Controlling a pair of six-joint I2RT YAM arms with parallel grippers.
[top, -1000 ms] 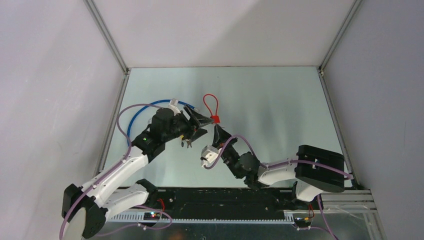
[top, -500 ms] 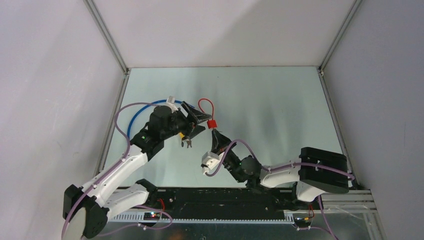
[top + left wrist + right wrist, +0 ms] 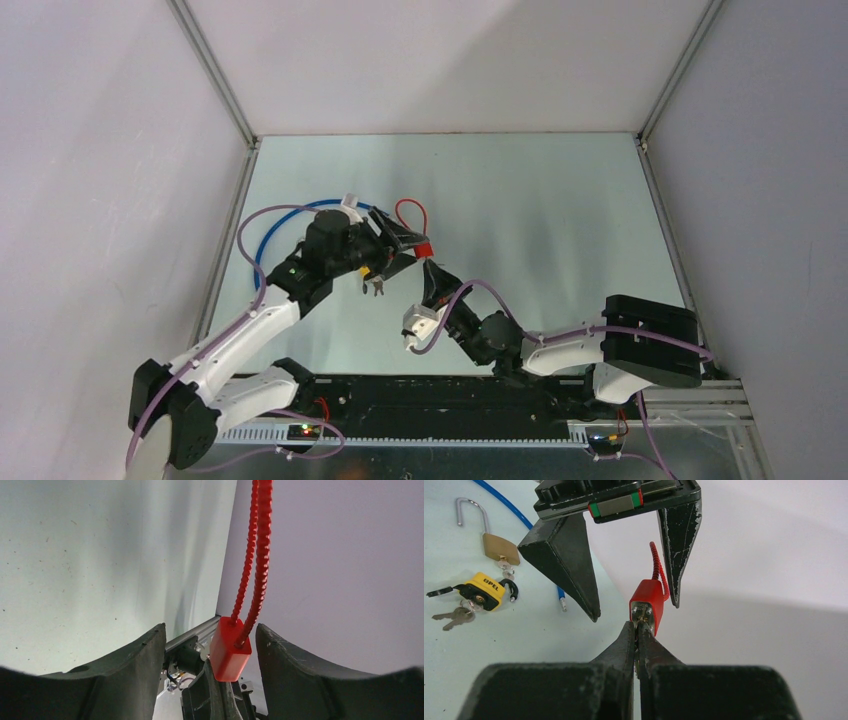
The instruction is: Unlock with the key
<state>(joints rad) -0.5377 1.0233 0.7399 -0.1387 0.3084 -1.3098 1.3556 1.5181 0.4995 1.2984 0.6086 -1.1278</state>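
A red cable padlock (image 3: 424, 247) hangs in the air over the table's left-centre, its red cable loop (image 3: 408, 214) rising behind it. My right gripper (image 3: 429, 266) reaches up from below. It is shut on the key, a thin metal sliver (image 3: 639, 622) entering the bottom of the lock body (image 3: 646, 601); most of the key is hidden between the fingers. My left gripper (image 3: 406, 250) is open and straddles the lock body (image 3: 230, 650), with a gap on each side. Its fingers (image 3: 569, 560) frame the lock from above in the right wrist view.
On the table under the left arm lie a brass padlock (image 3: 500, 547), a yellow padlock (image 3: 484, 590) with loose keys (image 3: 454, 616), and a blue cable (image 3: 275, 225). Grey walls enclose the table on three sides.
The red lock and my right gripper have shifted slightly toward the near edge. The left gripper's fingers drew a little closer around the lock body.
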